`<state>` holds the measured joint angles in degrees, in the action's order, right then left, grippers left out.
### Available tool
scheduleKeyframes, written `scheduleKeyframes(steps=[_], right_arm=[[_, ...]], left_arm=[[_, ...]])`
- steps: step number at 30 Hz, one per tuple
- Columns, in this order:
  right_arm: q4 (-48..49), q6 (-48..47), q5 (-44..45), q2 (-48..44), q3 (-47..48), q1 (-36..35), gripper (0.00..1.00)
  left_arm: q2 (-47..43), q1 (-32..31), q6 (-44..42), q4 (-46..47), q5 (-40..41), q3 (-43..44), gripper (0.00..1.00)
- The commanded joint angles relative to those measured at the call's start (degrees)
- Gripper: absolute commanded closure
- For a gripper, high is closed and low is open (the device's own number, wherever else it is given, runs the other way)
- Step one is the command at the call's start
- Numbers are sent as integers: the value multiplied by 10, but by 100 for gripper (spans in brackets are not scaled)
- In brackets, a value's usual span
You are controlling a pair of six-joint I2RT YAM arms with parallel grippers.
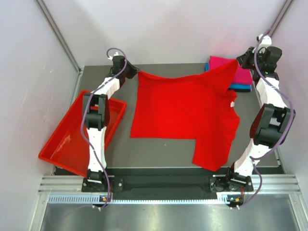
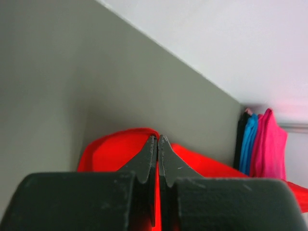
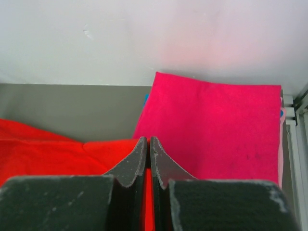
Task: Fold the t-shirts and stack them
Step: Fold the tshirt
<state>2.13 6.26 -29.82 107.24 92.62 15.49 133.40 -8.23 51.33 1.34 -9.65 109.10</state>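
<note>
Red t-shirt [image 1: 185, 113] pinched at its two far corners and spread over the table. In the left wrist view the left end effector [image 2: 158, 139] has its jaws pressed together on a fold of the red t-shirt. The cloth shows as a thin bright strip between the fingers and bulges out just beyond the tips. In the right wrist view the right end effector [image 3: 147, 140] is likewise clamped tight on red cloth, with a red strip visible between its fingers. Seen from above, the left grip sits at the shirt's far left corner and the right grip at its far right corner, and the far edge sags slightly between them. The rest of the garment spreads toward the arm bases over the middle of the grey table [image 1: 159, 151], with one flap on the right side reaching close to the table's near edge. The shirt's far right corner overlaps a stack of folded shirts in the far right corner of the table. The magenta-pink t-shirt [image 3: 216, 125] lies on top and the teal-blue t-shirt [image 1: 239, 87] beneath it, its edge showing. The black t-shirt [image 2: 240, 139] appears only as a dark edge beside the teal one in the left wrist view. A rigid red tray [image 1: 67, 144] lies askew at the left edge of the table, apart from the shirts, with the left arm stretched above it.
</note>
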Motion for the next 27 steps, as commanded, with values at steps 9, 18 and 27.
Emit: scheduleKeyframes(steps=[9, 18, 27], right_arm=[[-40, 29, 13, -97, -12, -2, 100], [-64, 10, 40, -178, -96, -1, 100], [37, -49, 40, -145, -64, 2, 100]], left_arm=[[-123, 12, -54, -11, -31, -64, 100], [-184, 14, -58, -6, -47, -143, 100], [-176, 17, -51, -6, -59, -130, 100]])
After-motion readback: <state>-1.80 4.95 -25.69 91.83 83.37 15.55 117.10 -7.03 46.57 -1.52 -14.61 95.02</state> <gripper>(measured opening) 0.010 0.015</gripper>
